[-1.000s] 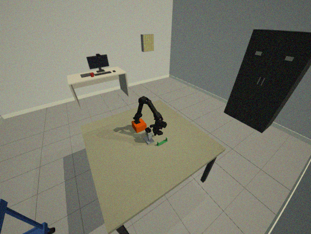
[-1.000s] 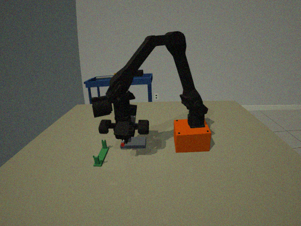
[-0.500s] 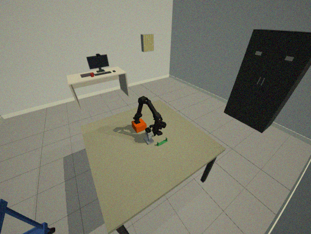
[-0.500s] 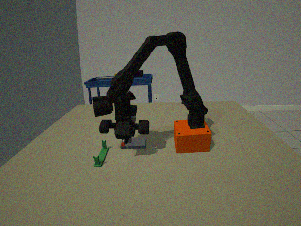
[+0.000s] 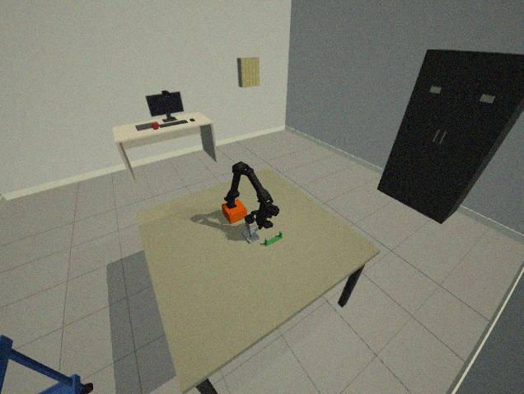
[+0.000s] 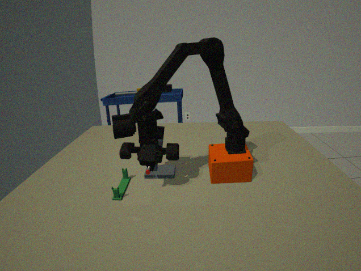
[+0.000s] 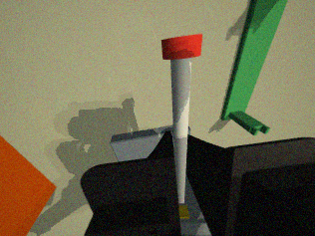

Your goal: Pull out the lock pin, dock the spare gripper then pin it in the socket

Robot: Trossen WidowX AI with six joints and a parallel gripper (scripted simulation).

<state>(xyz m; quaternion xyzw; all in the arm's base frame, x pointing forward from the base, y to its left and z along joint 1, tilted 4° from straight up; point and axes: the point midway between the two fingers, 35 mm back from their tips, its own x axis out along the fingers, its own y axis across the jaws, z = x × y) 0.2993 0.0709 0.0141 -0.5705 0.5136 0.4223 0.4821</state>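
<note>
Black, the nearly closed hand (image 5: 259, 227) (image 6: 148, 166) (image 7: 171, 134) grips the red-headed pin (image 6: 148, 170) (image 7: 180, 94), clear of the green rack (image 5: 273, 240) (image 6: 122, 186) (image 7: 254, 59).

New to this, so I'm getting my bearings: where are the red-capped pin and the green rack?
Red-capped pin (image 6: 148, 170) (image 7: 181, 47): exterior, wrist; cap.
Green rack (image 5: 273, 240) (image 6: 123, 186) (image 7: 251, 64): top, exterior, wrist; long bar.

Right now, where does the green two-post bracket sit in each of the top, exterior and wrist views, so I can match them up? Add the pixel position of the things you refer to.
Top: the green bracket (image 5: 273, 240) (image 6: 121, 187) (image 7: 251, 64) is just right of and below picture center, beside the grey mount's foot.
Exterior: left of center, below the mid-height.
Wrist: upper right, cut off by the top edge.
Shared landmark: the orange block (image 5: 231, 215) (image 6: 231, 172) (image 7: 20, 190), right of the bracket in exterior, left of it in the others.
</note>
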